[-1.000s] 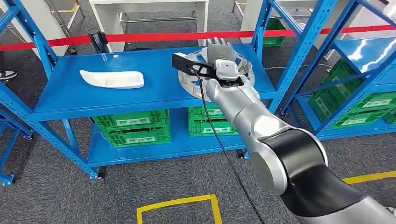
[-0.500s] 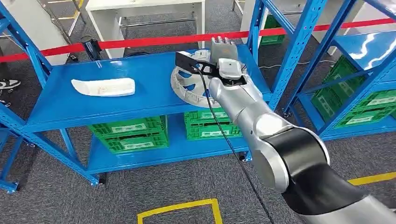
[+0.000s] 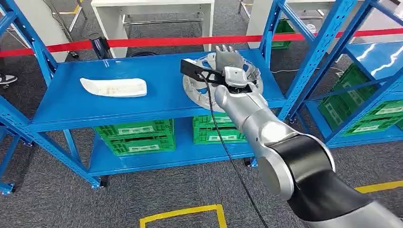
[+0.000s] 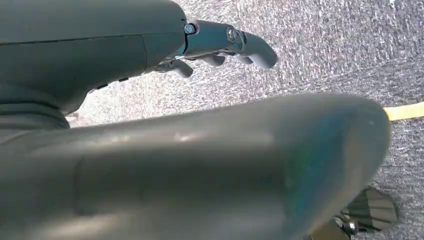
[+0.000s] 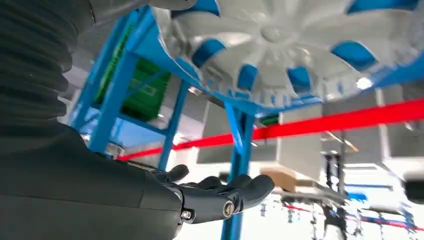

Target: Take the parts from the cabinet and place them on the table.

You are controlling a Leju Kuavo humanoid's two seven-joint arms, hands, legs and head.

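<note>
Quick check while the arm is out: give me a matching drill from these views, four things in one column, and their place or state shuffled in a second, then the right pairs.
Things:
1. round white wheel cover
2. long white part
3. green crates
4. right hand

Places or states:
A. lower shelf of the blue rack
B. open, above the spoked part
C. top shelf, right end, under the hand
D. top shelf, left part, lying alone

Pairs: 1-C, 2-D, 3-A, 4-B
</note>
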